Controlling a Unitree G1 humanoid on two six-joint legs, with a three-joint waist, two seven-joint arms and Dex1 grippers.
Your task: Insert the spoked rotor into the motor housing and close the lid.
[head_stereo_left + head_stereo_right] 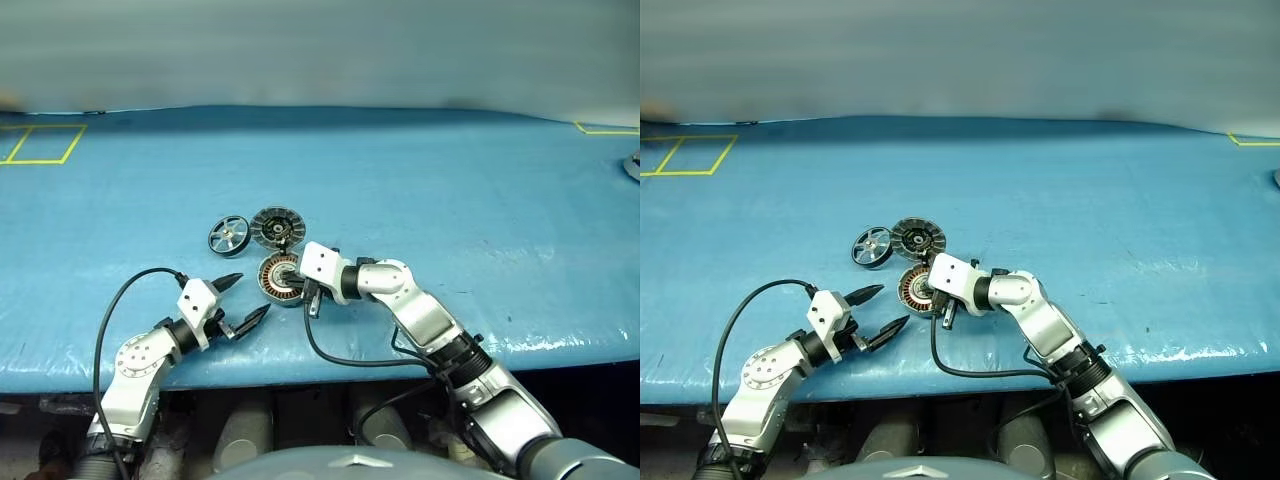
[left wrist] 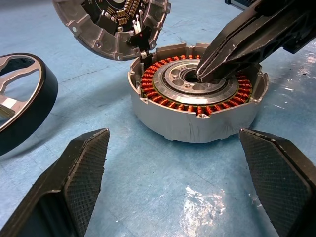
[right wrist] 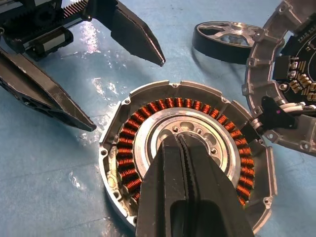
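Bright, even overhead light with glare on the glossy blue table cover [image 1: 420, 190].

White glints lie on the wet-looking cover just beside the open left gripper [image 2: 175, 182], whose black ribbed fingers [image 2: 86, 173] loom soft and oversized. The round silver-rimmed motor housing with copper-orange windings [image 3: 148, 123] under the shut right gripper [image 3: 183, 143] is sharp, its shadow faint. Far wall blurred.

copper-wound motor housing [image 3: 187, 163] lies open, ribbed lid [image 1: 277, 227] touching behind it, spoked rotor [image 1: 229, 236] beside the lid.
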